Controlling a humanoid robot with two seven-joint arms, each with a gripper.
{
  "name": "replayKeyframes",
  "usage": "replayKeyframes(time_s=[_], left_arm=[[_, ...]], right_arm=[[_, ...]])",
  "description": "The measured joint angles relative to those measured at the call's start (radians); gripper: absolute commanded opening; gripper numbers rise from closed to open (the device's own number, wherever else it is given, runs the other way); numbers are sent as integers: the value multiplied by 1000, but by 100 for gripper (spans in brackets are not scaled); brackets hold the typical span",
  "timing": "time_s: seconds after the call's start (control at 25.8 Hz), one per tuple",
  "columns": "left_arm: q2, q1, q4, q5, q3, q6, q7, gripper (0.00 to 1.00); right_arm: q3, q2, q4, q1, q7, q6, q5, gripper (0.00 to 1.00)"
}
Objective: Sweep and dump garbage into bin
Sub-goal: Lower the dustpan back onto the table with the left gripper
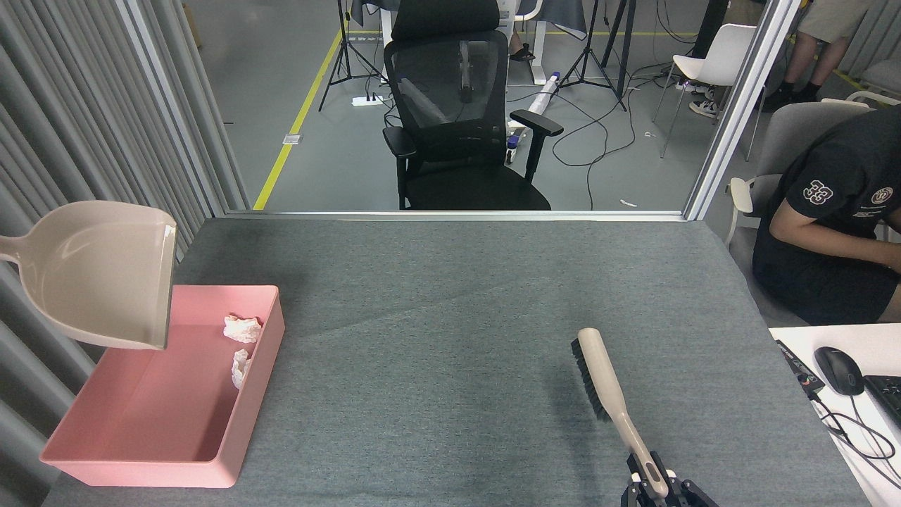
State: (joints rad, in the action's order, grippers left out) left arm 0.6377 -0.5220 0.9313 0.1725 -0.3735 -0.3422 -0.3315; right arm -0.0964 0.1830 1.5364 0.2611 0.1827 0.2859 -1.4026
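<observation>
Two white crumpled wads of garbage [241,328] [240,367] lie inside the pink bin [141,465] at the table's left, against its right wall. A beige dustpan [98,274] hangs tilted above the bin's far left corner, empty, its handle running off the left edge. My left gripper is out of view. At the bottom edge my right gripper [654,486] is shut on the handle of a beige brush [604,384] with dark bristles, which points away over the table.
The grey felt table [450,296] ends at a metal rail at the back. A person in a black shirt [838,232] sits at the right beside a white desk with a mouse [839,370]. A black office chair [457,120] stands beyond the table.
</observation>
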Motion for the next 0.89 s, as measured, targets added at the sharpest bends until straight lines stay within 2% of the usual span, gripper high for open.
replayKeyframes(time_s=[0.15, 0.23, 0.39, 0.5, 0.62, 0.74, 0.89], left_arm=[[-103, 94, 218, -99, 51, 138, -20, 10], [-196, 148, 324, -81, 68, 169, -4, 10], [-438, 222, 459, 69, 81, 187, 13, 10], [-582, 243, 481, 141, 98, 188, 26, 10], [-681, 259, 443, 218, 124, 168, 36, 10], [-740, 264, 379, 276, 142, 133, 63, 10], [-764, 265, 294, 300, 173, 107, 106, 10]], right_arm=[[-5, 3, 5, 1, 0, 0, 1, 5], [-7, 5, 6, 1, 2, -3, 2, 5], [-9, 11, 8, 0, 0, -15, 3, 5], [-10, 17, 8, 0, -4, -18, 3, 5], [-15, 22, 8, -1, -6, -19, 4, 6], [-20, 24, 8, -3, -8, -19, 7, 6], [-20, 18, 8, -5, -11, -16, 9, 6]])
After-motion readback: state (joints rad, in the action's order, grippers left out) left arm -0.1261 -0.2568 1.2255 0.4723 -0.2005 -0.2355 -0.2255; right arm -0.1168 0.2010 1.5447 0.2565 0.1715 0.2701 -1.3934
